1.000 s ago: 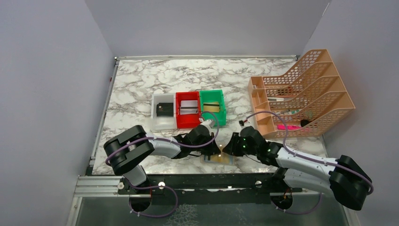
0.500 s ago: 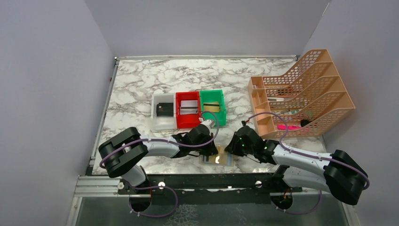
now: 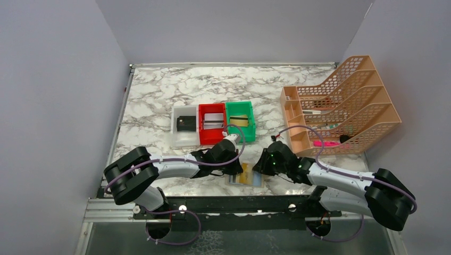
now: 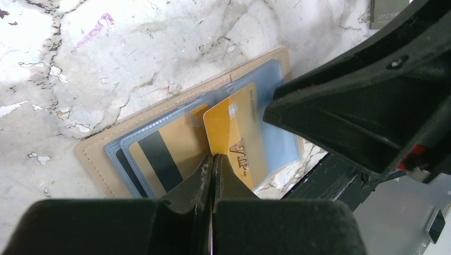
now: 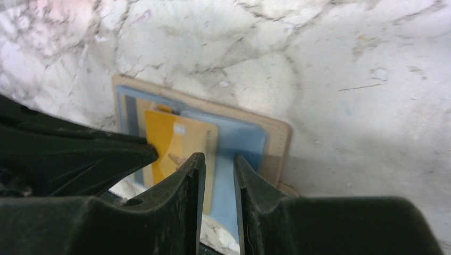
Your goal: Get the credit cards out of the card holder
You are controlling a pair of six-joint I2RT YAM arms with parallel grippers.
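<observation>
The tan card holder (image 3: 254, 182) lies open near the table's front edge, its bluish sleeves facing up. It also shows in the left wrist view (image 4: 95, 159) and the right wrist view (image 5: 279, 139). My left gripper (image 3: 237, 169) is shut on the edge of a gold credit card (image 4: 236, 133) marked VIP, which is partly out of its sleeve (image 5: 178, 139). A second card with a black stripe (image 4: 159, 154) sits in the other sleeve. My right gripper (image 3: 261, 167) is slightly open, its fingertips (image 5: 194, 164) down over the blue sleeve (image 5: 244, 141) on the holder's right side.
White (image 3: 183, 138), red (image 3: 212, 135) and green (image 3: 240, 133) bins stand side by side behind the holder, holding cards and a black item. An orange mesh file rack (image 3: 345, 101) stands at the right. The black front rail (image 3: 223, 202) runs just below the holder.
The gold card has come partway out of the blue sleeve. My left arm has drawn a little to the left; my right gripper stays on the holder.
</observation>
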